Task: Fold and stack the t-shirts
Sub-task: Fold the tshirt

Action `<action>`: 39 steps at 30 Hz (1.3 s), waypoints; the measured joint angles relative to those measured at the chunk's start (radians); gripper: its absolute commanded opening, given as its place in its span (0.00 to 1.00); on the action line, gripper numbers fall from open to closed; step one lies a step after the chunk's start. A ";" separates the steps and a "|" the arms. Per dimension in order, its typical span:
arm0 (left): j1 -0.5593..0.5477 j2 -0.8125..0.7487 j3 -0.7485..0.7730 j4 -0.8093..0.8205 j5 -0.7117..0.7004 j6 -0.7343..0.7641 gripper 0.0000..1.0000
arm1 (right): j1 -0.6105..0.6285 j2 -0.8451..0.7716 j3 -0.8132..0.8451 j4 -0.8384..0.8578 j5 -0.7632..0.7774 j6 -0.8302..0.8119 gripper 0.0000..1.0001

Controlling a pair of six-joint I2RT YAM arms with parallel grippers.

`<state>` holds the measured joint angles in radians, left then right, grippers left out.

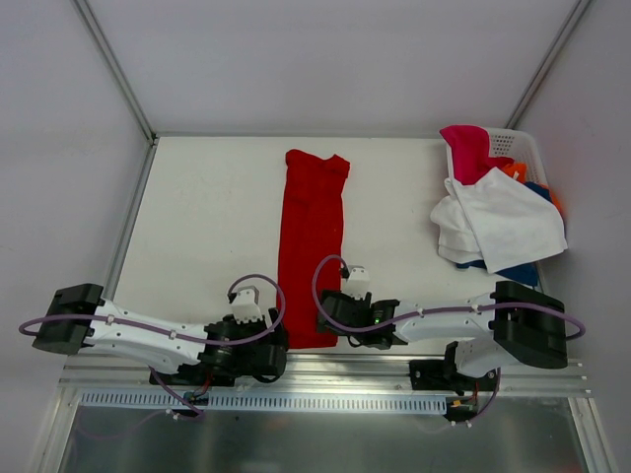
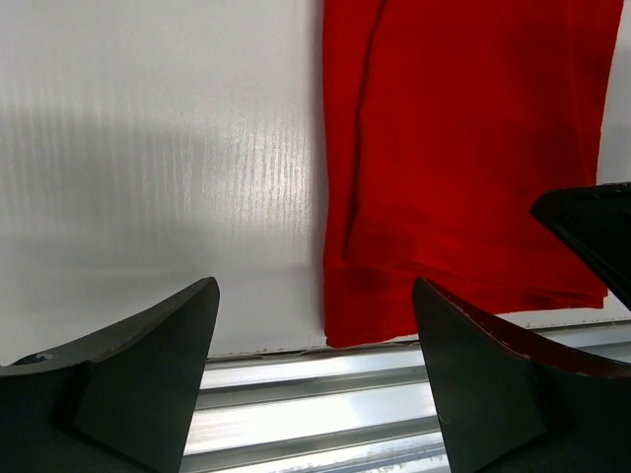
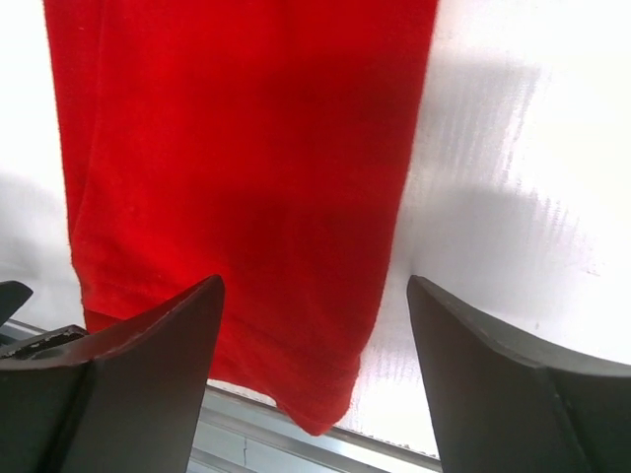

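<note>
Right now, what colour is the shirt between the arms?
The shirt is bright red; top view shows it best.

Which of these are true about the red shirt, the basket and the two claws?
1. The red t-shirt lies as a long narrow strip on the table. True.
2. The left gripper is clamped on it. False: it is open, holding nothing.
3. The right gripper is open by the strip's near end. True.
4. The white basket stands on the left arm's side. False: on the right arm's side.
5. A white t-shirt spills from the basket. True.
</note>
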<state>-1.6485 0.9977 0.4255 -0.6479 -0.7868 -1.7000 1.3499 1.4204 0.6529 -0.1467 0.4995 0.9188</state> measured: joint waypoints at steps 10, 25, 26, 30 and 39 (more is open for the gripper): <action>0.030 0.055 0.000 0.060 0.020 0.055 0.80 | 0.029 -0.057 -0.035 -0.092 0.007 0.076 0.43; 0.108 0.064 -0.008 0.165 0.047 0.153 0.78 | 0.060 0.002 -0.021 -0.039 0.011 0.140 0.32; 0.113 0.064 -0.009 0.167 0.047 0.156 0.78 | 0.060 0.012 -0.014 -0.033 0.009 0.139 0.30; 0.119 0.056 -0.015 0.176 0.045 0.161 0.76 | 0.060 0.039 0.002 -0.015 0.002 0.138 0.20; 0.166 0.068 -0.030 0.189 0.044 0.156 0.47 | 0.059 0.045 0.002 -0.010 -0.005 0.138 0.16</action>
<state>-1.4826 1.0653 0.3954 -0.4591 -0.7429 -1.5444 1.4090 1.4658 0.6548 -0.1566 0.4950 1.0573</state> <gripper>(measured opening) 0.513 0.159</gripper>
